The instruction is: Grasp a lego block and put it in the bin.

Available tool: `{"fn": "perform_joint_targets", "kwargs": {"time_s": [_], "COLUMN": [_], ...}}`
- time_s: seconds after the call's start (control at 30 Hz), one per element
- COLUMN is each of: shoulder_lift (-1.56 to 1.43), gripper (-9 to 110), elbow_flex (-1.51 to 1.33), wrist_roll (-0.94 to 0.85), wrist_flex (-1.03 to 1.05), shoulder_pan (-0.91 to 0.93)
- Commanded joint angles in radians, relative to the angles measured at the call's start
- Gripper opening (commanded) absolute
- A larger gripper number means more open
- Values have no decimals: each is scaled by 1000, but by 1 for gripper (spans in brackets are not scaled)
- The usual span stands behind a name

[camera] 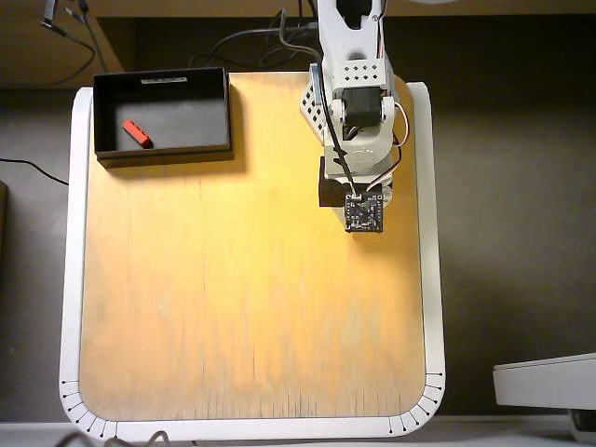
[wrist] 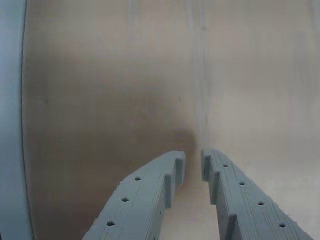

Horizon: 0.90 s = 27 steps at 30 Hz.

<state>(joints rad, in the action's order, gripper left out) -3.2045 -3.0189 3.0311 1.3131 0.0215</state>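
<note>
In the overhead view the red lego block [camera: 137, 133] lies on the floor of the black bin [camera: 164, 155], in its left half, at the table's back left corner. The arm [camera: 354, 112] is folded at the back right, far from the bin. Its wrist camera board [camera: 363, 212] covers the gripper from above. In the wrist view my gripper [wrist: 192, 161] points out over bare wood. Its grey fingers [wrist: 150, 195] stand a narrow gap apart with nothing between them. Neither block nor bin shows in the wrist view.
The wooden tabletop [camera: 242, 289] has a white rim [camera: 67, 279], which also appears as a pale strip [wrist: 10, 125] at the wrist view's left edge. Cables [camera: 251, 37] run behind the arm's base. A white device [camera: 545, 382] sits off the table at lower right.
</note>
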Motion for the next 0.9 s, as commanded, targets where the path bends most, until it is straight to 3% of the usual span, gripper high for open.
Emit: {"fn": "perform_joint_targets", "kwargs": {"time_s": [0.0,0.33,0.87], "shoulder_lift": [-94,-94,-94], "gripper": [1,1,1], "elbow_flex": [-155,-155,-155], "wrist_roll": [9,-91,-92], "wrist_flex": [8,8,8], "shoulder_pan": [12,12,12]}}
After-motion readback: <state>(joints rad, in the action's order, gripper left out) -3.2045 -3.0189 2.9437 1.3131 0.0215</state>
